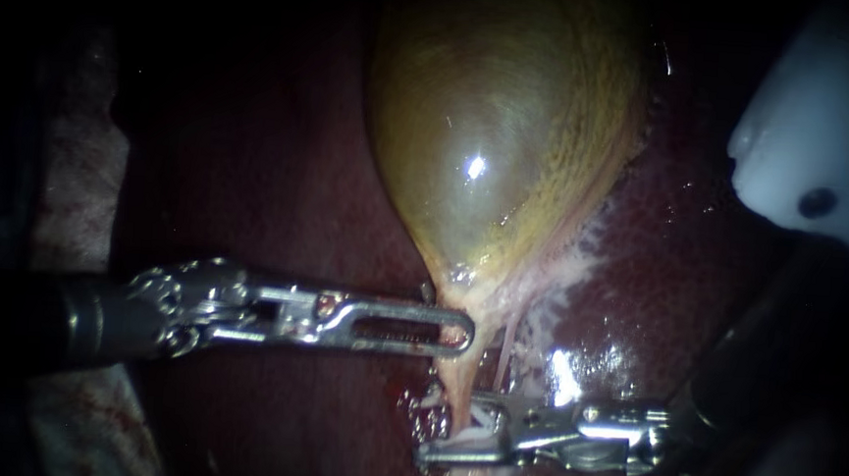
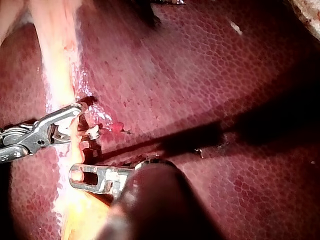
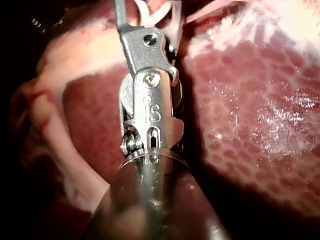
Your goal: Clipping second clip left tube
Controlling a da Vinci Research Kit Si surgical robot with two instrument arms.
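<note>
Left tube (image 1: 455, 380), soft, slick and likely easy to tear, runs from the neck of the gallbladder (image 1: 500, 134), gripped by the pincer of my left instrument (image 1: 463, 331), and passes between the parted pincer of my right instrument (image 1: 450, 428), which should close squarely across it.

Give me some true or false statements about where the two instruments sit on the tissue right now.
1. The left instrument reaches the narrow lower end of the gallbladder with its tip. True.
2. The right instrument has its jaws shut, away from any tissue. False: a gap shows between them, and the pale tube runs through it.
3. The two instruments' tips touch. False: they are apart, the right one farther from the gallbladder.
4. Dark red liver lies on both sides of the pale tube. True.
</note>
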